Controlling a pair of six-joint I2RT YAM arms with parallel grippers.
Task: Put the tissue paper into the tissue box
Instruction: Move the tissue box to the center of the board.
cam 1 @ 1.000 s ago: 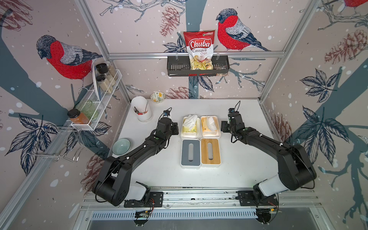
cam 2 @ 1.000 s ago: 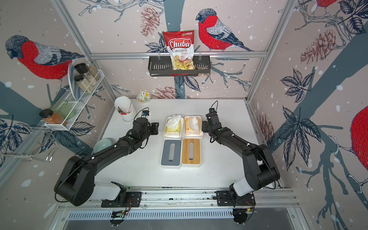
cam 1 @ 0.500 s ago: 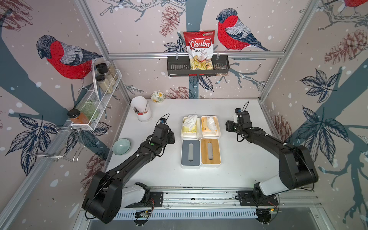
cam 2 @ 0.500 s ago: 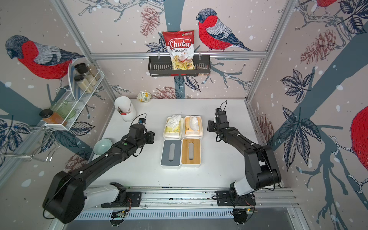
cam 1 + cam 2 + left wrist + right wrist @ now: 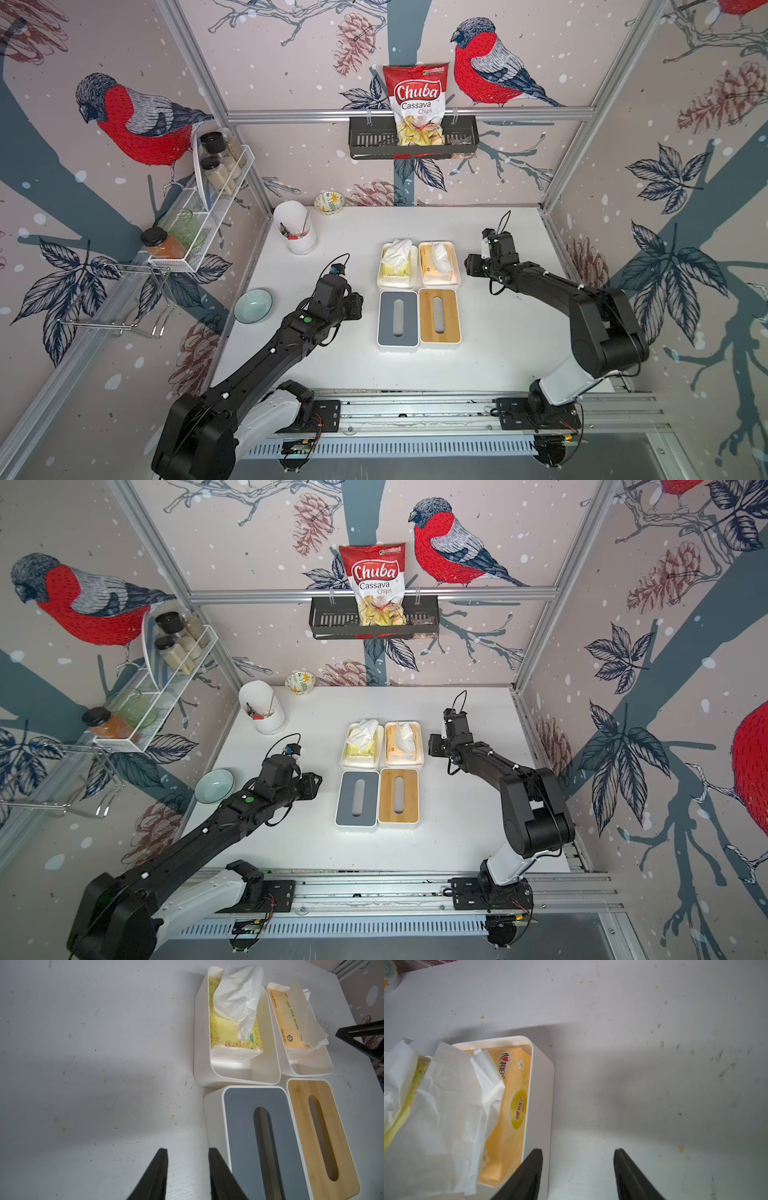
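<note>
Two open white tissue boxes stand side by side at mid-table. The left box (image 5: 397,286) holds a yellow-green tissue paper pack (image 5: 226,1032) with a sheet (image 5: 236,997) sticking up. The right box (image 5: 440,283) holds an orange tissue paper pack (image 5: 517,1105) under a loose sheet (image 5: 446,1105). In front lie a grey slotted lid (image 5: 386,320) and a bamboo slotted lid (image 5: 451,316). My left gripper (image 5: 188,1150) hangs open and empty over bare table, left of the grey lid. My right gripper (image 5: 577,1150) is open and empty, one finger over the right box's outer rim (image 5: 542,1084).
A white utensil cup (image 5: 297,235) and a small floral bowl (image 5: 329,202) stand at the back left. A teal bowl (image 5: 252,305) sits by the left edge, close to my left arm (image 5: 291,332). A chips bag (image 5: 415,104) hangs in a black wall basket.
My left gripper drew back from the left box toward the front left. My right gripper came lower at the right of the right box, its jaws a little narrower.
</note>
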